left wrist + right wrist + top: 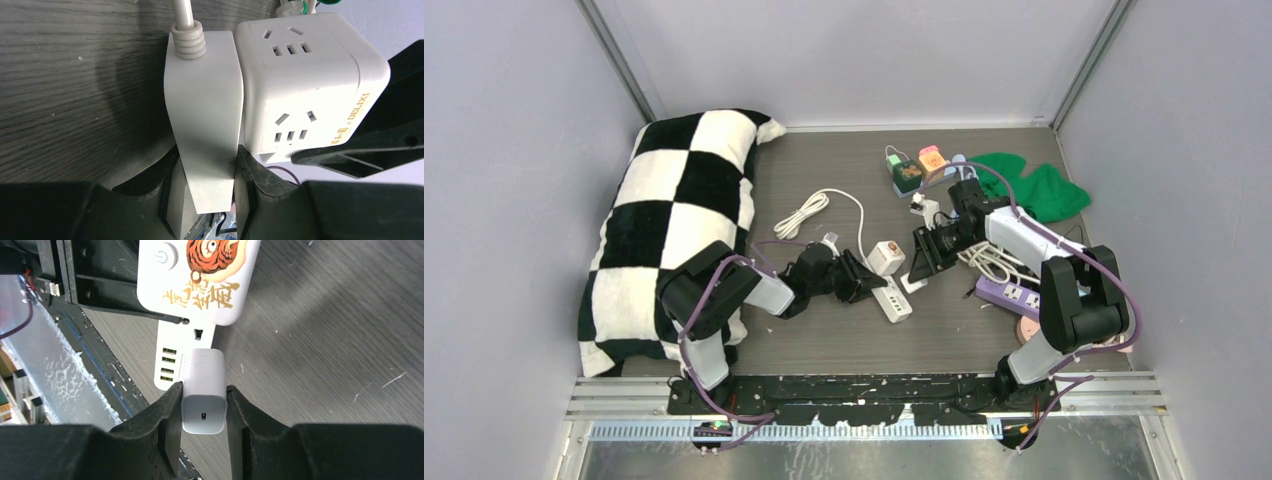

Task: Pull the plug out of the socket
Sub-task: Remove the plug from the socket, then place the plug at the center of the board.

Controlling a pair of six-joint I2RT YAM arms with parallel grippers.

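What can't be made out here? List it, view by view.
Left wrist: socket face of the white power strip, seen edge-on; its near end buried in the jaws of the left gripper.
Right wrist: prongs of the charger, behind its own body, in the jaws of the right gripper.
Right wrist: much of the strip, behind charger and tiger-printed cube socket.
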